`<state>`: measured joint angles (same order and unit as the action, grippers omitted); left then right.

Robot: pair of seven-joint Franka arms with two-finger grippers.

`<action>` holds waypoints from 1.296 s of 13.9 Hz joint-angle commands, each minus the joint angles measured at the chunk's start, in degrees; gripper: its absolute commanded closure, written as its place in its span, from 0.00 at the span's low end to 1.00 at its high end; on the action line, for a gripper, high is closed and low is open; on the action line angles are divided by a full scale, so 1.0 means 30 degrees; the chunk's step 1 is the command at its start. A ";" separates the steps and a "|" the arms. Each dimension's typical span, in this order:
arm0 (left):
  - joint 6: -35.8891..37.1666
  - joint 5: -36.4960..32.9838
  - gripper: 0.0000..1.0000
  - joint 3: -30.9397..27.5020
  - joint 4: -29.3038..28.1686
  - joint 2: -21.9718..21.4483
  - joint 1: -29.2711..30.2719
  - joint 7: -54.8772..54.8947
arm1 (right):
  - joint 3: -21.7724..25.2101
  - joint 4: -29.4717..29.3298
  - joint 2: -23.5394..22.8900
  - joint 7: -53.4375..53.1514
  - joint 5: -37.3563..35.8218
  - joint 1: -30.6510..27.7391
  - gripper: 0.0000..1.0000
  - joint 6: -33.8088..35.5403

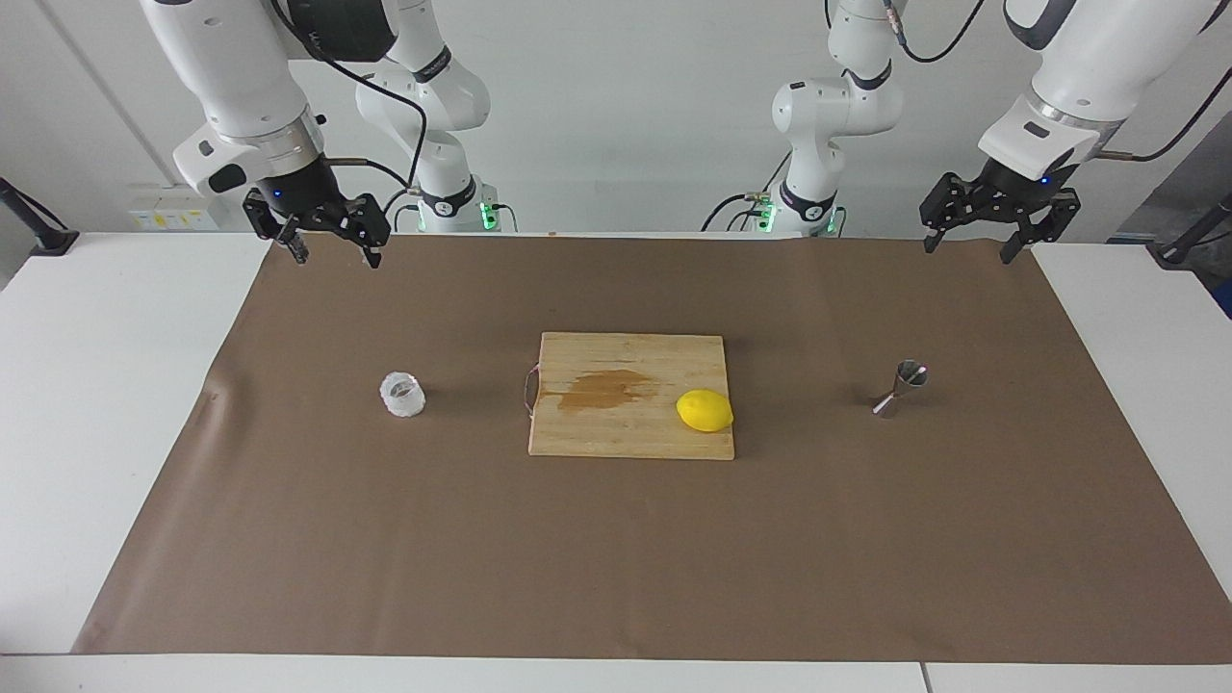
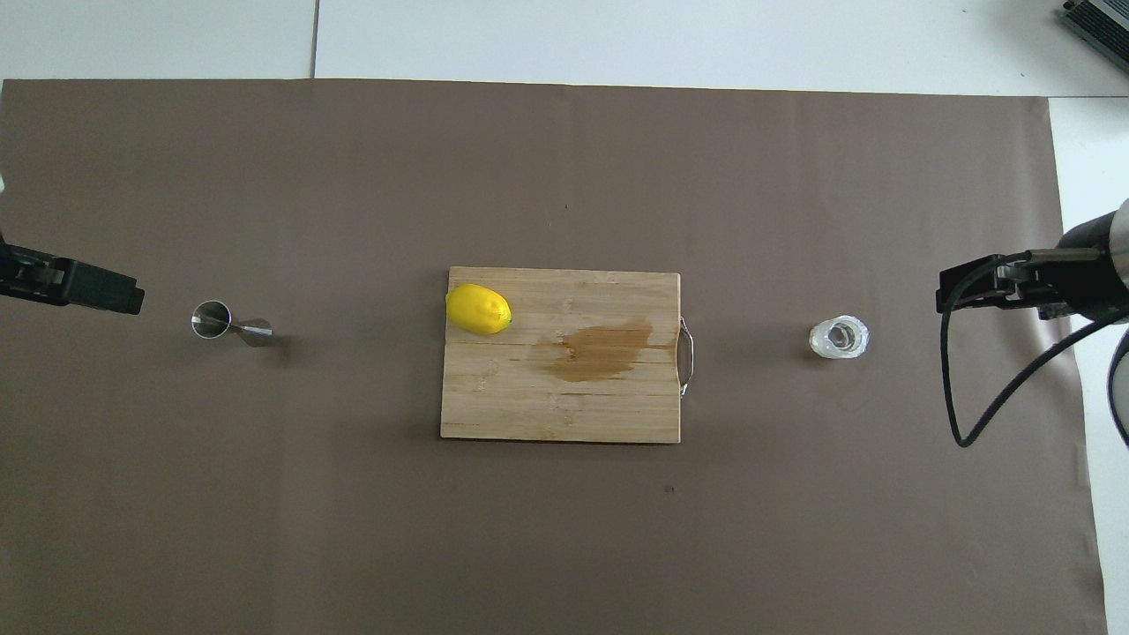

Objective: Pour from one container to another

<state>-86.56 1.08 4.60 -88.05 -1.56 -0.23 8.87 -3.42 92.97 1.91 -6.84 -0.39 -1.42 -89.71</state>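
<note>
1. We find the tabletop [image 1: 115, 404] covered by a brown paper sheet [image 1: 616, 558], with no step of the pouring begun; both arms wait raised at opposite ends of the sheet.
2. A wooden cutting board [image 1: 630, 423] lies at the centre, bearing a brown stain [image 1: 604, 389] and a lemon [image 1: 705, 411] at the edge toward the left arm's end.
3. The right tool [image 1: 332, 248] hangs over the middle of the sheet's edge at its own end, jaws wide apart, holding nothing.
4. The left tool [image 1: 974, 241] hangs over the middle of the edge at its end, likewise spread and empty.
5. The translucent cup [image 1: 402, 395] stands upright on the paper toward the right arm's end, well apart from the board.
6. The steel jigger [image 1: 900, 389] stands toward the left arm's end, equally apart.
7. In our judgement the next move calls for the right tool to descend on the cup, grip its crinkly walls gently, and carry it level across to the jigger's narrow mouth.
</note>
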 commanded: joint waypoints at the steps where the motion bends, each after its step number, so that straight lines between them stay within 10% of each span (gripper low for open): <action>1: -0.0354 -0.0157 0.00 -0.0129 0.0142 0.0109 -0.0216 -0.0204 | -0.0118 0.0503 0.0478 -0.0444 0.0159 -0.0171 0.00 -0.0096; 18: -0.0648 -0.0068 0.00 -0.0128 -0.0122 0.1188 -0.0071 -0.2948 | -0.0148 0.0562 0.0507 -0.0386 0.0188 -0.0259 0.00 -0.0038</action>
<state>-87.65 1.10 4.56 -88.43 0.02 -0.34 4.66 -3.42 93.05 1.91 -7.14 -0.39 -1.42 -89.71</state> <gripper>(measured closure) 0.000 0.000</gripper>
